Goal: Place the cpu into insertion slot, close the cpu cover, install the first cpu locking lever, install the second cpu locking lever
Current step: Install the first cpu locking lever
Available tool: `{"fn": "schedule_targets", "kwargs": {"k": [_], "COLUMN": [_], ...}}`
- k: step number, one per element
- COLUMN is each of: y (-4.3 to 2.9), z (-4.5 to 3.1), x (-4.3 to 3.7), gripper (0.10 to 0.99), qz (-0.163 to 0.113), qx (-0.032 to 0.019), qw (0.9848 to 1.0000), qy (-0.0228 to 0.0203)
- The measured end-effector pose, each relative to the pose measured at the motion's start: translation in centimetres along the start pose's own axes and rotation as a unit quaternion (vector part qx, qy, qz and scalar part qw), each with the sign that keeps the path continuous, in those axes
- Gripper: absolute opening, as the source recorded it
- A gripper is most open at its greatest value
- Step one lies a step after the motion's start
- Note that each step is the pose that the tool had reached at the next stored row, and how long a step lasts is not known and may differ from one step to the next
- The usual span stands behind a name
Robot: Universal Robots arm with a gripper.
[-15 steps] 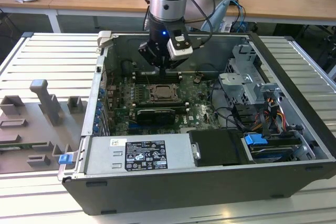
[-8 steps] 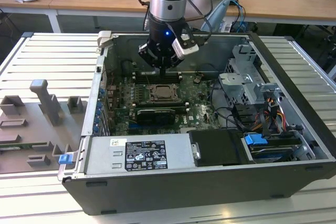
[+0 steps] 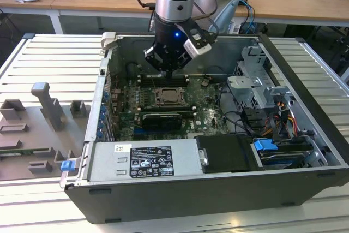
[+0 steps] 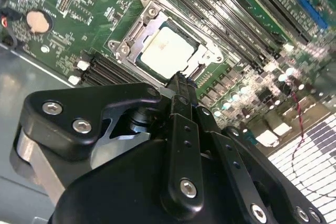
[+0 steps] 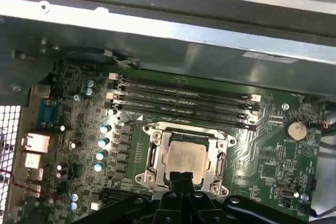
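Cpu (image 5: 184,157) seated in insertion slot (image 5: 144,178), mid circuit board (image 5: 273,150) beside memory slots (image 5: 184,100). Cpu cover (image 5: 219,162) lies flat around it. End effector (image 5: 182,179), fingers pinched together and empty, hangs at the cover's edge, likely to press rather than grip.

You have the cpu (image 5: 184,162) seated in the insertion slot (image 5: 167,145), with the cpu cover (image 5: 185,131) down flat around it. The memory slots (image 5: 184,100) run just beside it. The gripper (image 3: 169,72) hangs above the slot, inside the computer case (image 3: 218,189).
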State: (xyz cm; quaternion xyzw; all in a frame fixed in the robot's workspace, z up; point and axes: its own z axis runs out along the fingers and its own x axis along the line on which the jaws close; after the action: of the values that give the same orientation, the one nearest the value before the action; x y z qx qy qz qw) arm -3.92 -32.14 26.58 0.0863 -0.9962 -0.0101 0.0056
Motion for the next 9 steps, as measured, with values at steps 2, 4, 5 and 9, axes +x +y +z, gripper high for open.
{"fn": "schedule_targets", "kwargs": {"k": [2, 4, 5, 9], "y": [0.00, 0.00, 0.00, 0.00], "z": [0.00, 0.00, 0.00, 0.00], "x": [0.00, 0.00, 0.00, 0.00], "gripper": [0.106, 0.106, 0.106, 0.106], "qz": [-0.019, -0.030, -0.036, -0.042], "qx": [0.0002, 0.0003, 0.0003, 0.0004], "qw": [0.9998, 0.9996, 0.9993, 0.9991], "qy": [0.0004, 0.0006, 0.0007, 0.0008]}}
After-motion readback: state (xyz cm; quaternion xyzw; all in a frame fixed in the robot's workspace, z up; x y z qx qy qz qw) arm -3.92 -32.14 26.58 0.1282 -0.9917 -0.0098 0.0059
